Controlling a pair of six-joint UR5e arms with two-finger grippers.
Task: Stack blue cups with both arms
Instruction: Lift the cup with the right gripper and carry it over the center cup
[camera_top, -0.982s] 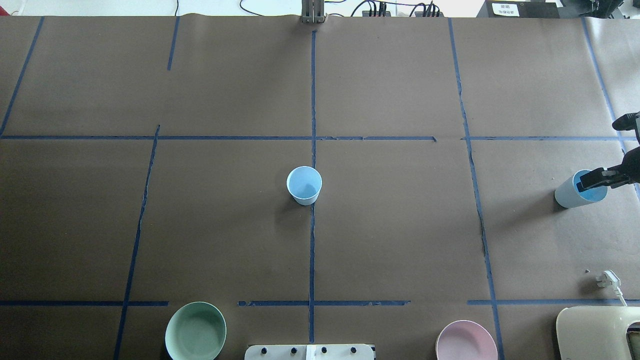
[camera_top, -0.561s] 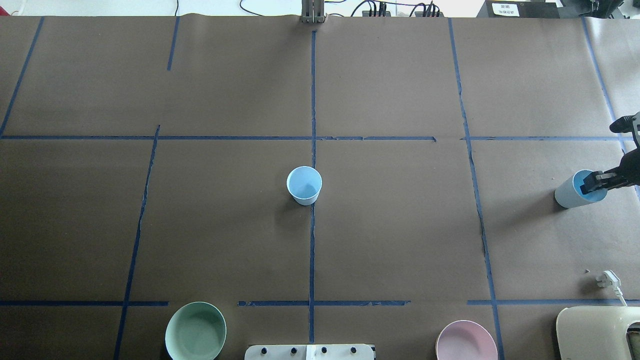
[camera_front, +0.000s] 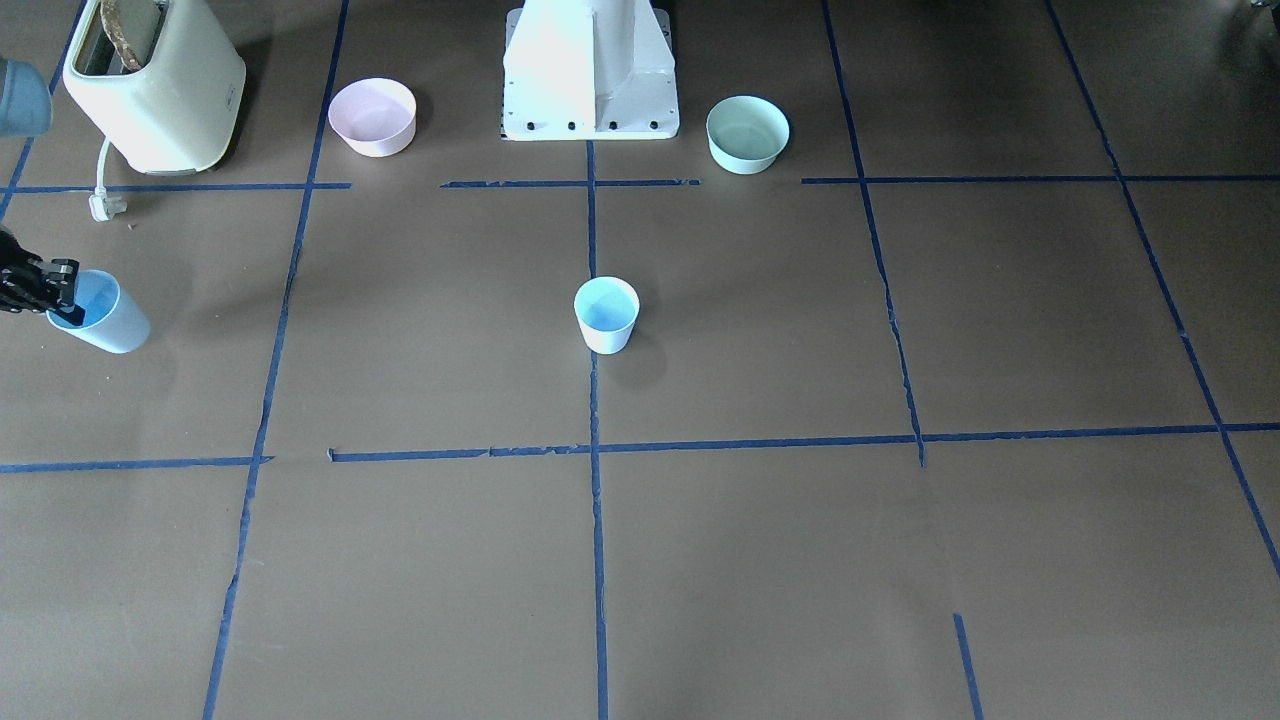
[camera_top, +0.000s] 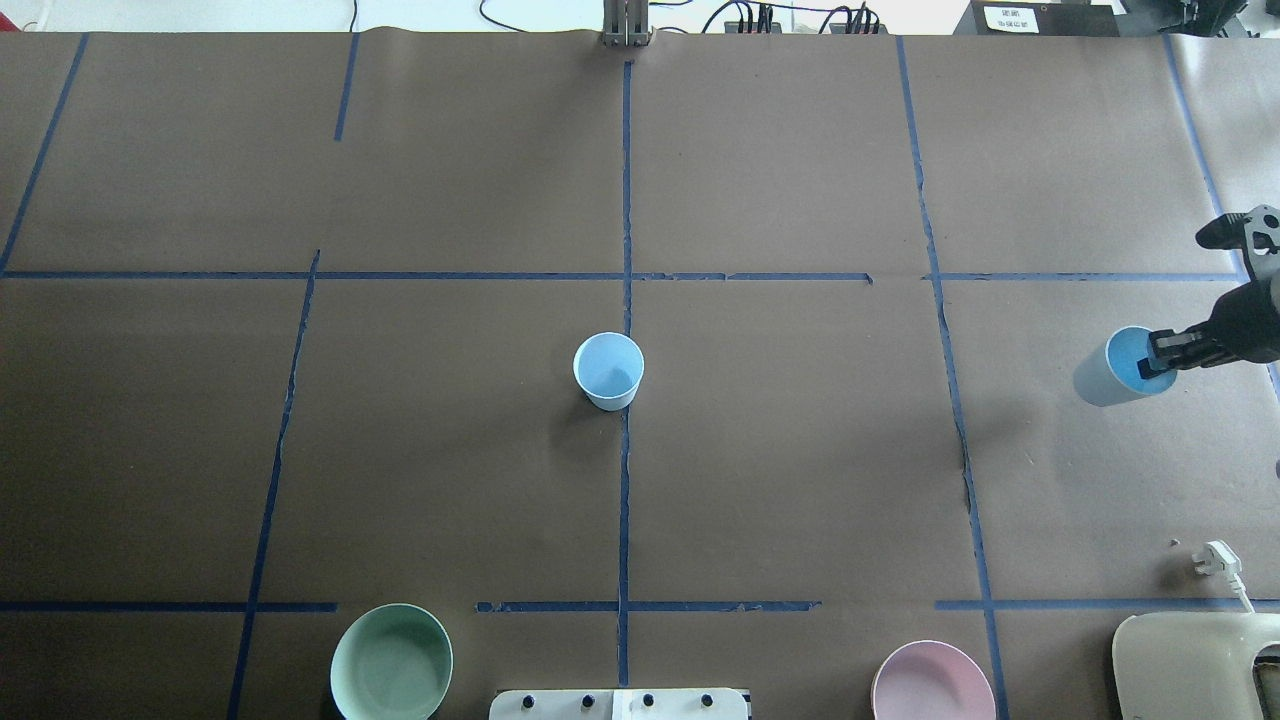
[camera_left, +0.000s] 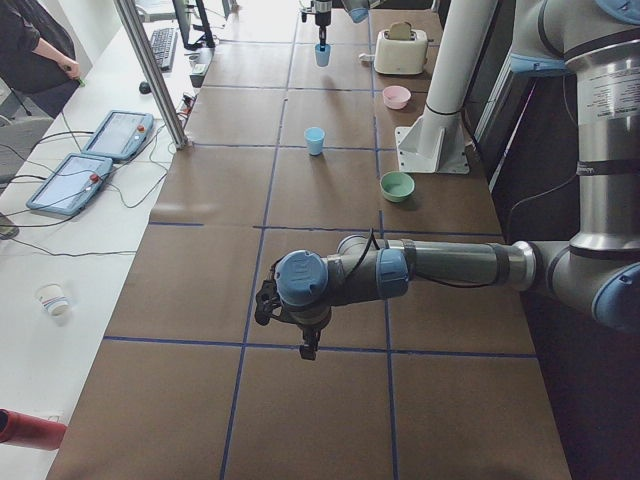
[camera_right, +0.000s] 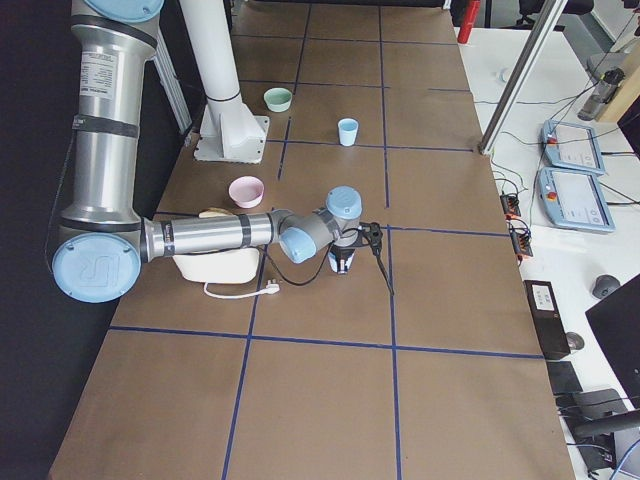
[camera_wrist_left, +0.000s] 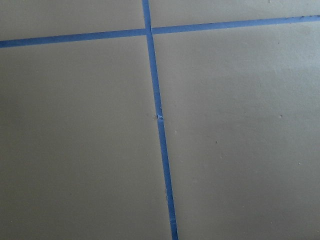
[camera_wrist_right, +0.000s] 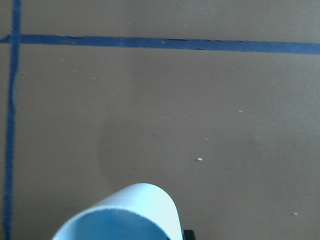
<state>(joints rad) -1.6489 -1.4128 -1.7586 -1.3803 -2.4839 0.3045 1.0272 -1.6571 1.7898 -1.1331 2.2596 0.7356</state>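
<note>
Right gripper (camera_top: 1158, 357) is clamped on the rim of the held blue cup (camera_top: 1112, 372), one finger inside the wall, carrying it upright near the table's right edge. The standing blue cup (camera_top: 608, 371) sits upright at centre. Risks: a one-wall pinch may let the cup swing or slip in transit, and a tilted entry could topple the standing cup. Left gripper (camera_left: 307, 347) hangs well apart over bare paper; its jaw state cannot be told. Surface: brown paper (camera_top: 450, 450) gridded with blue tape (camera_top: 624, 500). Around it: mint bowl (camera_top: 391, 662), pink bowl (camera_top: 932, 682), toaster (camera_front: 155, 85), operators' bench (camera_left: 60, 250).
</note>
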